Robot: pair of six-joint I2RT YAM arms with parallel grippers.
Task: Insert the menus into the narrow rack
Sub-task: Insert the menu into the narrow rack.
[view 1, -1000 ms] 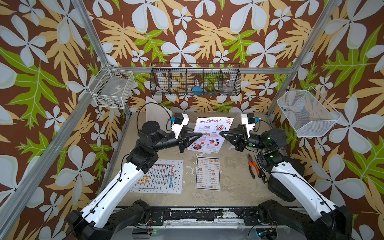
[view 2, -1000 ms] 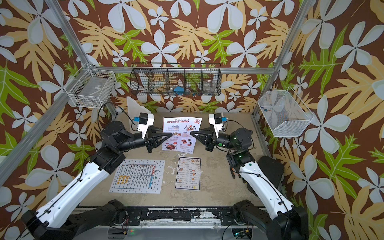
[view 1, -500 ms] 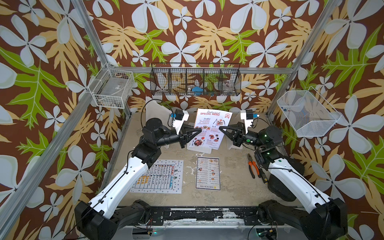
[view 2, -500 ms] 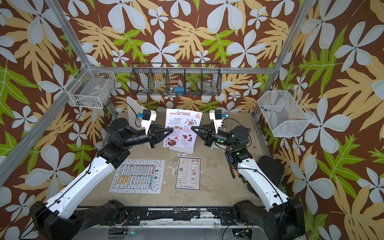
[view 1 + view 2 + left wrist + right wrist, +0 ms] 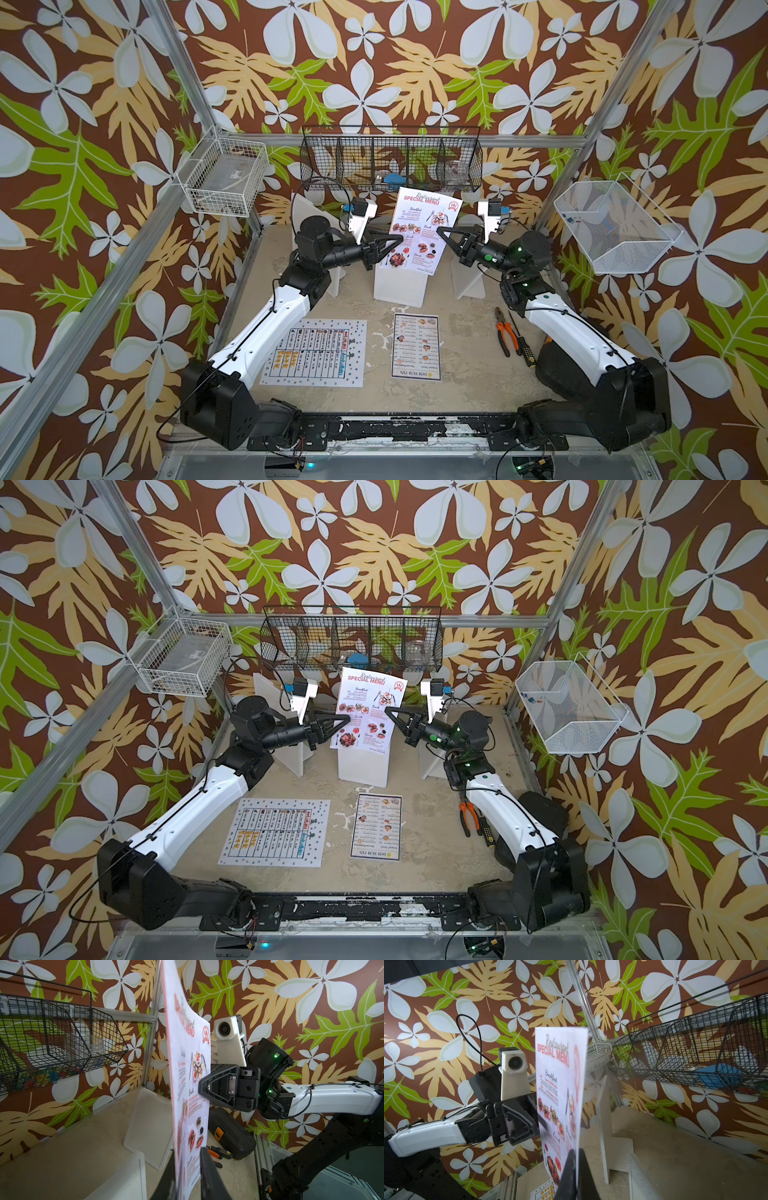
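The SPECIAL MENU sheet (image 5: 424, 228) is pinkish white, with red words at the top and little food photos down its face. It stands upright in the air at the 12 o'clock end of the desk (image 5: 469, 357). Its bottom edge is right over the white rack (image 5: 399, 289); I cannot tell if it is in the slot.

The right hand (image 5: 441, 232) is pressed together on the sheet's 3 o'clock edge and pinches it. The left hand (image 5: 395, 243) is at the 9 o'clock edge, with a finger on each side of the paper. A small gap shows between those fingers, so I cannot tell if they squeeze the sheet.

The left wrist view shows that the sheet bends a little near its top, and that a black case (image 5: 230, 1132) lies on the desk behind it. The right wrist view shows the red heading best.

Only the top views show the DIM SUM INN menu (image 5: 415, 347). It has a dark edge and lies flat at 6 o'clock from the rack. The big white sheet (image 5: 318, 353) with dots lies flat at 9 o'clock from that menu, and the pliers (image 5: 505, 332) lie at 3 o'clock. A black wire basket (image 5: 390, 162) hangs on the wall at 12 o'clock from the held sheet.
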